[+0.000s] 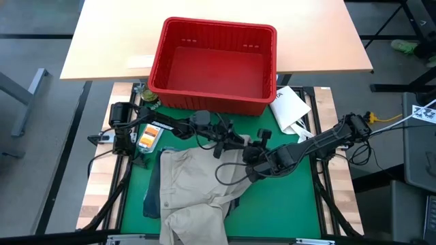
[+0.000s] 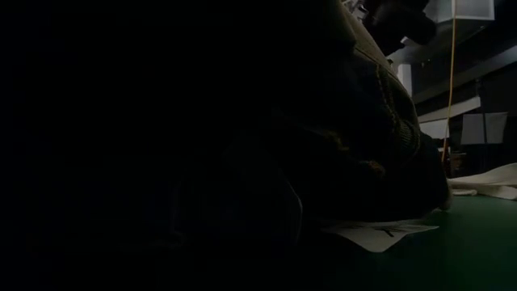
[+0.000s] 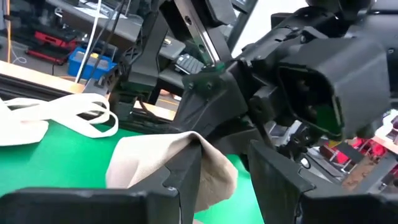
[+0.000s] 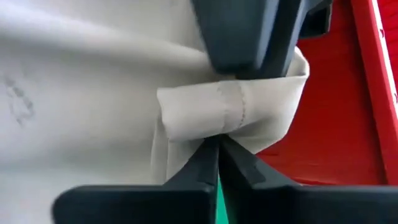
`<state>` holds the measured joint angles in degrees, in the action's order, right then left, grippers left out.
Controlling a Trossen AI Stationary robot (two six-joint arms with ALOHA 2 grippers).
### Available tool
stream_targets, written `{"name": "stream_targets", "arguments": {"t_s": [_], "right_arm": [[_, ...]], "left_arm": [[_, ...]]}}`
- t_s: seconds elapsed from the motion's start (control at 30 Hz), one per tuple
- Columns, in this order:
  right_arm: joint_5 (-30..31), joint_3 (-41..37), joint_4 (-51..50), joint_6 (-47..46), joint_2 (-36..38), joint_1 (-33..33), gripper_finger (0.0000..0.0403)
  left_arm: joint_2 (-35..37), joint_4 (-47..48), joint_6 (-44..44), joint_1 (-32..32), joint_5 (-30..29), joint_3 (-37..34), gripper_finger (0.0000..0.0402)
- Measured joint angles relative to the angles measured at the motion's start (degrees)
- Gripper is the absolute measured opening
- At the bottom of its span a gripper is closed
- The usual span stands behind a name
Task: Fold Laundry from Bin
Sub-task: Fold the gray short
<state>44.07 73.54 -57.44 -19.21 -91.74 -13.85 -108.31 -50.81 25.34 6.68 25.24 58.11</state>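
Low view is almost wholly blocked by a dark heap of cloth right against the lens; only a strip of green mat, a white sheet and a dim slice of room with an orange cable show past it. From above, the red bin sits empty at the far end, straddling the pale wooden table and the green mat. Just in front of the bin lie the tan trousers, spread flat, with a bit of dark blue denim poking out from under their edge. A white packet lies beside the bin's corner.

Both arms meet over the trousers' edge nearest the bin. The left gripper is open, with a fold of the tan cloth draped over one finger but not gripped. The right gripper has its fingers pressed together, and a hemmed fold of the trousers bunches right at the tips; whether the cloth is truly pinched I cannot tell

Shelves and cables crowd the room behind
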Motion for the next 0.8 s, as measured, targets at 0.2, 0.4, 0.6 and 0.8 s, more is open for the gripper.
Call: {"name": "stream_targets", "arguments": {"t_s": [0.2, 0.4, 0.6, 0.8], "right_arm": [[0.0, 0.0, -6.7, -2.4, 0.0, 0.1, 0.0014], [0.0, 0.0, -18.5, -9.4, 0.0, 0.1, 0.0011], [-2.0, 0.0, -24.8, -13.6, 0.0, 0.0, 0.0006], [-8.8, 0.0, -21.9, -10.7, 0.1, 0.0, 0.0008]], "left_arm": [[1.0, -0.3, -2.4, 0.9, 1.3, 0.0, 0.0128], [1.2, -0.2, -7.5, 2.0, 6.7, 0.0, 0.0128], [2.7, 0.1, -9.4, 2.4, 8.6, -0.1, 0.0128], [10.9, 8.9, -9.5, 4.1, 14.6, 0.0, 0.0128]]}}
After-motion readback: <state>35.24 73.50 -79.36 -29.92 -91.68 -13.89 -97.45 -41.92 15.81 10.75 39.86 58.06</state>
